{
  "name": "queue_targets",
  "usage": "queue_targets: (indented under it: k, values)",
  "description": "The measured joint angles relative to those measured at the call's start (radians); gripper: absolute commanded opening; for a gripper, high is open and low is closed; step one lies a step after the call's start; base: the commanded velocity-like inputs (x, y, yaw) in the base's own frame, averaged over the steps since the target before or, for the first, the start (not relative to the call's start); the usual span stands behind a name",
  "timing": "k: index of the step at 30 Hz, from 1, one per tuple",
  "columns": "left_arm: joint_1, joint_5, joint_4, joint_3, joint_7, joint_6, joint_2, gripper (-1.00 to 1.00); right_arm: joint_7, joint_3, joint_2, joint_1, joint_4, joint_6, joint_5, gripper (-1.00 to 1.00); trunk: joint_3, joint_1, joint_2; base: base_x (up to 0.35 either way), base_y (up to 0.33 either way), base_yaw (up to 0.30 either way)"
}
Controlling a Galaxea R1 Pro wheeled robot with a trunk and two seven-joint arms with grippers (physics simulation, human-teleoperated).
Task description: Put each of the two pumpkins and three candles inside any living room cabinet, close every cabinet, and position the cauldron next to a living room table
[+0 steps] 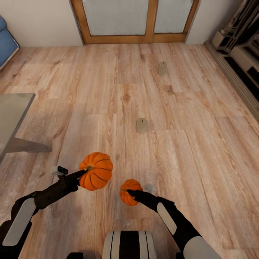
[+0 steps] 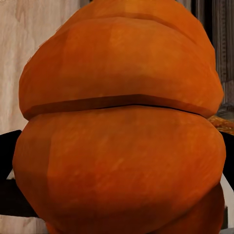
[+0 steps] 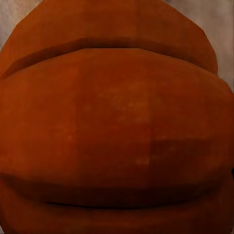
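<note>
Nearest, the right fingers (image 1: 130, 192) pinch the smaller pumpkin (image 1: 130, 197) above the floor (image 1: 201, 151); just beside it, the left fingers (image 1: 83, 171) pinch the larger pumpkin (image 1: 96, 170). Beyond the fingers, one candle (image 1: 141, 125) stands on the planks, another candle (image 1: 162, 68) farther off.

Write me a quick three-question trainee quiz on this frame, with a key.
1. True or false: the left gripper holds the larger pumpkin.
2. How many candles stand on the floor?
3. Which lies nearer the glass doors: A, the near candle; B, the far candle?

Key: 1 true; 2 two visible; 3 B. The right gripper holds the smaller pumpkin.
</note>
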State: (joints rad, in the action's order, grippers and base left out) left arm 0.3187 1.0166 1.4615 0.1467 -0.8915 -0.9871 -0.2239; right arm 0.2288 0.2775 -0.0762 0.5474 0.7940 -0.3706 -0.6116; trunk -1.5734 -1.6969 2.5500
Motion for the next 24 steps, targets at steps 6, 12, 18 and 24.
queue_targets:
  k: [6,12,18,24]
  values:
    - [0.000,-0.005,-0.002,-0.004,0.005,0.001,0.001,-1.00,0.041,-0.006,0.025,0.000,0.005,-0.031,-0.002,-1.00,0.023,0.003,-0.001,0.000,0.000,0.000]
    - [0.000,-0.009,-0.002,-0.048,0.006,0.003,0.006,-1.00,0.135,-0.007,0.080,0.000,0.006,-0.037,-0.025,-1.00,0.046,0.005,-0.003,0.000,0.000,0.000]
    - [0.000,-0.010,-0.013,-0.057,0.062,0.008,0.051,-1.00,0.147,-0.008,0.086,0.000,0.006,-0.038,-0.027,-1.00,0.070,0.008,-0.004,0.000,0.000,0.000]
    - [0.000,-0.006,-0.013,-0.058,0.110,0.007,0.079,-1.00,0.148,-0.018,0.087,0.000,0.006,-0.037,-0.026,-1.00,0.089,0.010,-0.005,0.000,0.000,0.000]
